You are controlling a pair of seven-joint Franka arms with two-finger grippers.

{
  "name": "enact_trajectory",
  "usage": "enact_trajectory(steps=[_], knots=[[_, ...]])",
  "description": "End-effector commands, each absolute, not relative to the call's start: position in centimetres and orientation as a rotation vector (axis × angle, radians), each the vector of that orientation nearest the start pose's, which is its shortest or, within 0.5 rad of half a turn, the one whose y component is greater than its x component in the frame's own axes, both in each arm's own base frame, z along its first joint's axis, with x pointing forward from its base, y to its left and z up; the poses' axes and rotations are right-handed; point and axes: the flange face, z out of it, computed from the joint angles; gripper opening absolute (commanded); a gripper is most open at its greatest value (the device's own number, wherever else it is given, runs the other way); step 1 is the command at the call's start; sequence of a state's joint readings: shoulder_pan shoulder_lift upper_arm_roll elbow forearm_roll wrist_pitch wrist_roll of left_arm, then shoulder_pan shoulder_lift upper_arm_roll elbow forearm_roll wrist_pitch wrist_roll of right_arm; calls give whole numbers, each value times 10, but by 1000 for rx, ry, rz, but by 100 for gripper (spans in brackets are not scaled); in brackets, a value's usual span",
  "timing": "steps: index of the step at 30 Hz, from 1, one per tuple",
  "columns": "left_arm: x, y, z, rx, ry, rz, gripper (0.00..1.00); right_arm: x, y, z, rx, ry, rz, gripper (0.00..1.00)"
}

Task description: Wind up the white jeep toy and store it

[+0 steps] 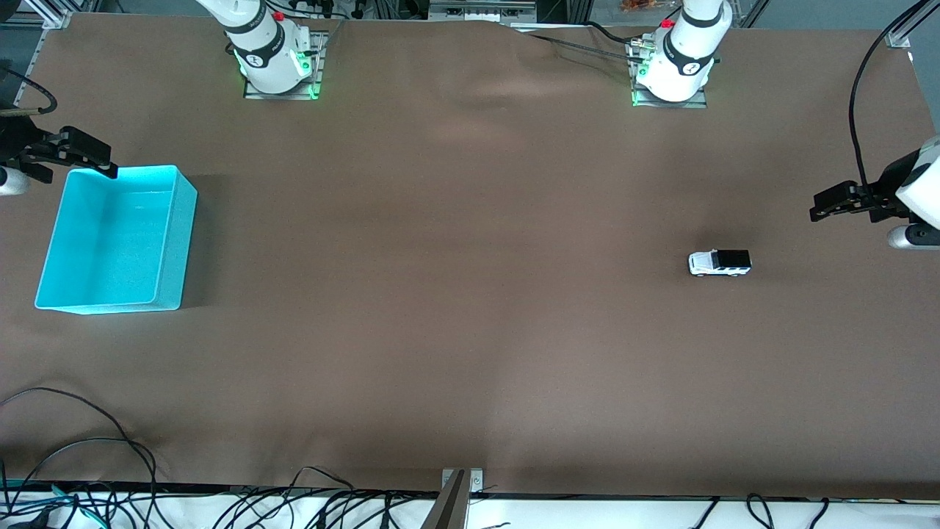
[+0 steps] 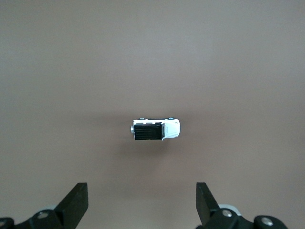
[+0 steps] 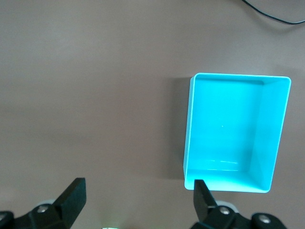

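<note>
The white jeep toy [image 1: 720, 262] [image 2: 156, 130], small and boxy with a black rear roof, rests on its wheels on the brown table toward the left arm's end. My left gripper [image 1: 821, 206] [image 2: 142, 200] hangs open and holds nothing, up in the air off the jeep's side toward the table's end. An empty turquoise bin [image 1: 117, 239] [image 3: 236, 131] stands at the right arm's end. Open as well, my right gripper [image 1: 95, 158] [image 3: 138, 200] hovers by the bin's corner nearest the robots' bases.
Brown paper [image 1: 455, 294] covers the whole table. Black cables [image 1: 88, 455] trail along the edge nearest the front camera, where a metal bracket [image 1: 459, 485] also sits. Both arm bases [image 1: 275, 59] [image 1: 672, 66] stand along the edge farthest from that camera.
</note>
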State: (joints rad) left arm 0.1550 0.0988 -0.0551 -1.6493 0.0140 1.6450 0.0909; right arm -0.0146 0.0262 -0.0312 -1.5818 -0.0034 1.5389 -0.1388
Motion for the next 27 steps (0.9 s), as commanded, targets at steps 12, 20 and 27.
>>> enact_trajectory(steps=[12,20,27], knots=[[584,66,525,-3158,-27,198,100,559,-27,609,-3143,-135,100,100],[585,67,520,-3084,-539,214,100,559,-27,609,-3143,-137,100,100],[587,67,514,-3003,-830,228,100,560,-28,608,-3143,-135,103,100]])
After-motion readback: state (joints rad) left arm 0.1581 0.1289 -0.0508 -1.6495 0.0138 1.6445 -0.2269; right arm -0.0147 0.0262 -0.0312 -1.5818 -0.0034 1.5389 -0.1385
